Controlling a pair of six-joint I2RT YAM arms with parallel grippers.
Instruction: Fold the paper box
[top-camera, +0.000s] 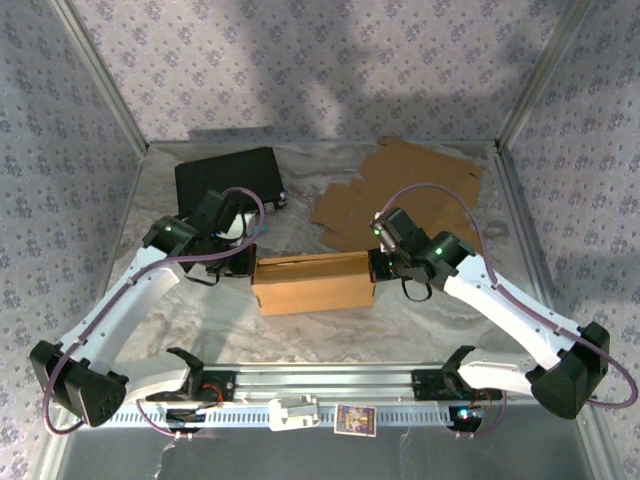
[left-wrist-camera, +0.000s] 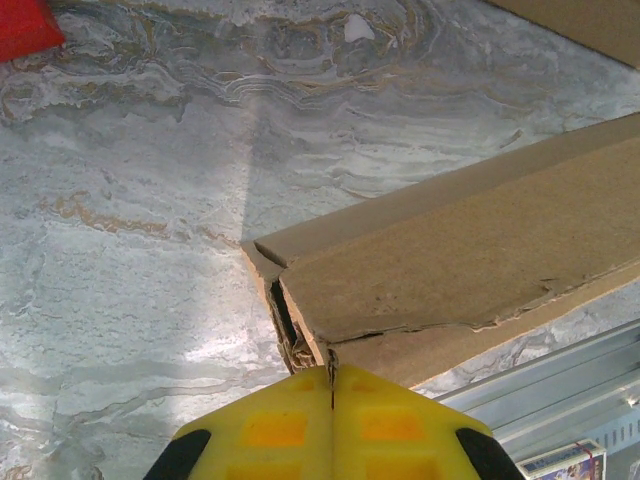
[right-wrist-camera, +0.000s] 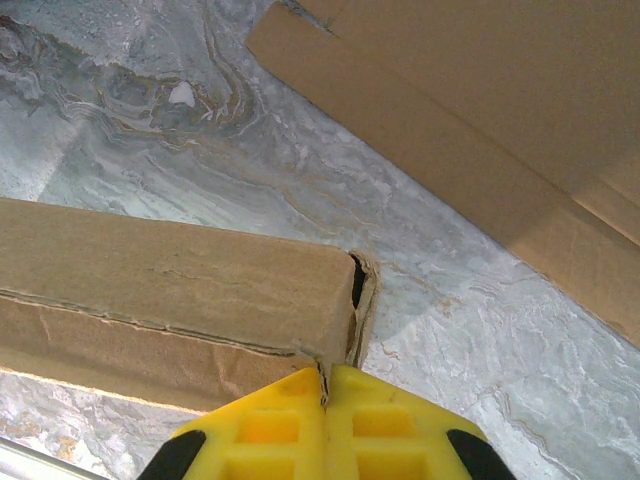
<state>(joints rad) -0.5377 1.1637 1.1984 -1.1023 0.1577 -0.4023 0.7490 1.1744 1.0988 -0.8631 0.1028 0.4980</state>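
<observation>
No text is legible; the small card (top-camera: 355, 420) seems printed, but too blurred.

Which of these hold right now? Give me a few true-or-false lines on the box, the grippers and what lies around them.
1. The left gripper and right gripper are both shut. True.
2. The folded box lies between the two grippers. True.
3. The flat cardboard sheet rests on top of the box. False: it lies on the table behind it, apart.
4. The black object sits at the rear right. False: rear left.
</observation>
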